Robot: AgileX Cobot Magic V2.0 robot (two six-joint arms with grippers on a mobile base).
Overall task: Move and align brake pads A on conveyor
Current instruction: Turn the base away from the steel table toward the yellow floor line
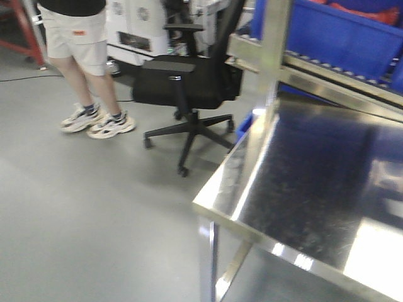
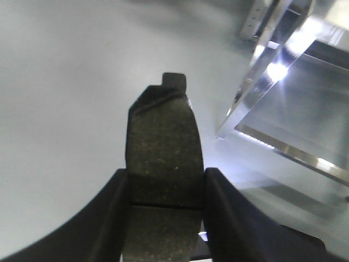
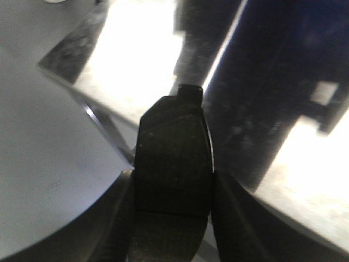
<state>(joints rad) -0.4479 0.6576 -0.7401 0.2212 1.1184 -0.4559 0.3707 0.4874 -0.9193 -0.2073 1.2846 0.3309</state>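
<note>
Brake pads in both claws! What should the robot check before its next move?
1. Left gripper clamps left brake pad: ok.
2. Right gripper clamps right brake pad: ok.
3. Conveyor in sight for placing: not ok, no view shows it.
4. Gap between right brake pad and steel table below: cannot tell.
5. Person and office chair apart from the table: ok.
</note>
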